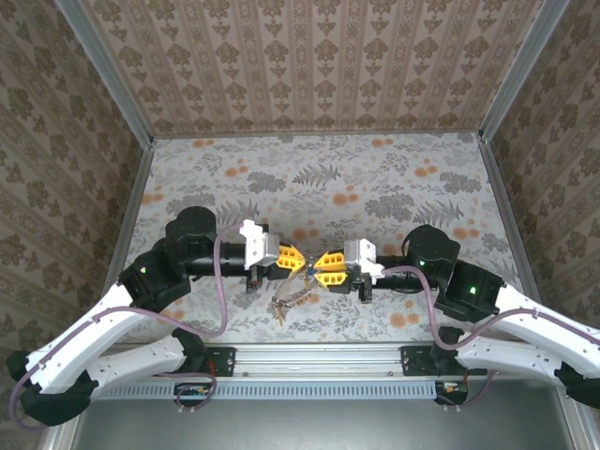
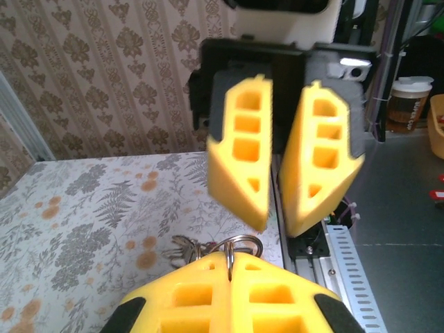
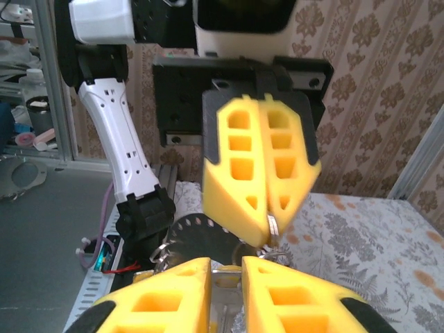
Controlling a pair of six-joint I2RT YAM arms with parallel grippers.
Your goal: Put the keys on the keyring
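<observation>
1. Meeting tip to tip near the front edge of the table, the left gripper and right gripper are facing each other.
2. The left gripper's fingers are pressing fully together and pinching the keyring, whose metal loop is poking out just past their tips.
3. The right gripper's jaws are standing narrowly apart, with a slim gap showing between the tips.
4. The keys are bunching just below the tips, between the grippers and the aluminium rail. Whether they are hanging or resting cannot be told.
5. Open tabletop is stretching behind both arms to the back wall and sideways to the frame posts.
</observation>
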